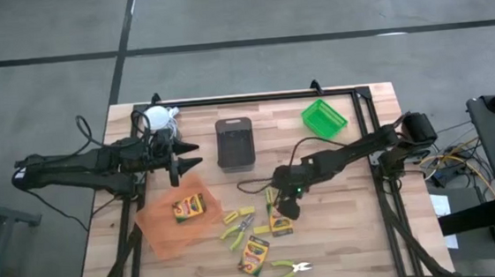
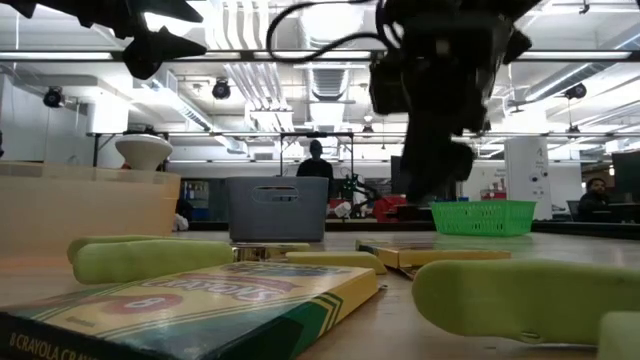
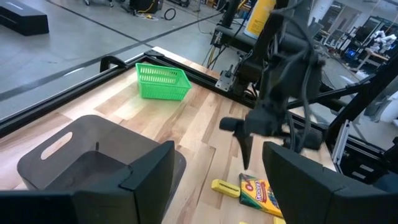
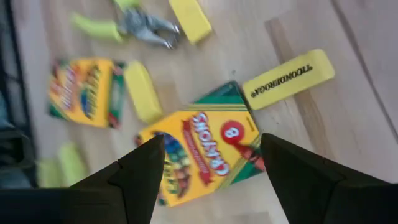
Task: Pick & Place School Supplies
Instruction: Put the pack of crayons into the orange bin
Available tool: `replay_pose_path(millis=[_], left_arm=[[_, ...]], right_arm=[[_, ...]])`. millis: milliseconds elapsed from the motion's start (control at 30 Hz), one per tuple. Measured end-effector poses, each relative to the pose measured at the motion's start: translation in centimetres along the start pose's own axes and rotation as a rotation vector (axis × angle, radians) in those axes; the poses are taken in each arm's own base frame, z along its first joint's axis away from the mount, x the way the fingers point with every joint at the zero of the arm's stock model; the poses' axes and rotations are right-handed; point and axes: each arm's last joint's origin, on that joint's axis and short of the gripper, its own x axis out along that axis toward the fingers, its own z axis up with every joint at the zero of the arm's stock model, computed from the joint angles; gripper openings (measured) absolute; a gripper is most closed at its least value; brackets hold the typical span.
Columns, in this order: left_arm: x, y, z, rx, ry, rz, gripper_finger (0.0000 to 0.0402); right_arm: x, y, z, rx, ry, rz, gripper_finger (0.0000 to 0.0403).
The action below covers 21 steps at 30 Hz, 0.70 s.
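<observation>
My right gripper (image 1: 286, 208) (image 4: 211, 140) hovers open, slanting down over a yellow-green crayon box (image 4: 193, 155) (image 1: 281, 223) that lies flat on the table, a finger standing off each side of it. A yellow eraser (image 4: 289, 78) lies by the box's corner. A second crayon box (image 1: 188, 207) lies in the orange tray (image 1: 162, 229), and a third (image 1: 254, 255) lies near the front edge. Lime-handled tools (image 1: 237, 231) (image 1: 289, 267) and yellow sticks (image 1: 233, 216) lie around them. My left gripper (image 1: 177, 166) (image 3: 217, 180) waits open above the table's left side.
A black tray (image 1: 234, 142) stands at the far middle and a green basket (image 1: 324, 118) at the far right. A white-topped object (image 1: 157, 119) sits at the far left corner. A black frame rail (image 1: 253, 97) runs along the far edge.
</observation>
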Motion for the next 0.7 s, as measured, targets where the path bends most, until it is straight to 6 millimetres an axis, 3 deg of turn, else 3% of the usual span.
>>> replay_pose_path(millis=[167,300,700], left_arm=[[0.0,0.0,0.0,0.001,0.004,0.002,0.0250],[0.0,0.0,-0.1,0.001,0.007,0.003,0.0250],[0.0,0.0,-0.1,0.002,0.008,0.003,0.0250]], right_arm=[[-2.1,0.3,-0.2,0.241,-0.076,0.006,0.0260],[-2.3,0.3,-0.9,0.449,-0.068,0.002,0.0260],[-1.8,1.1,-2.2,0.538,-0.060,-0.038,0.0245]])
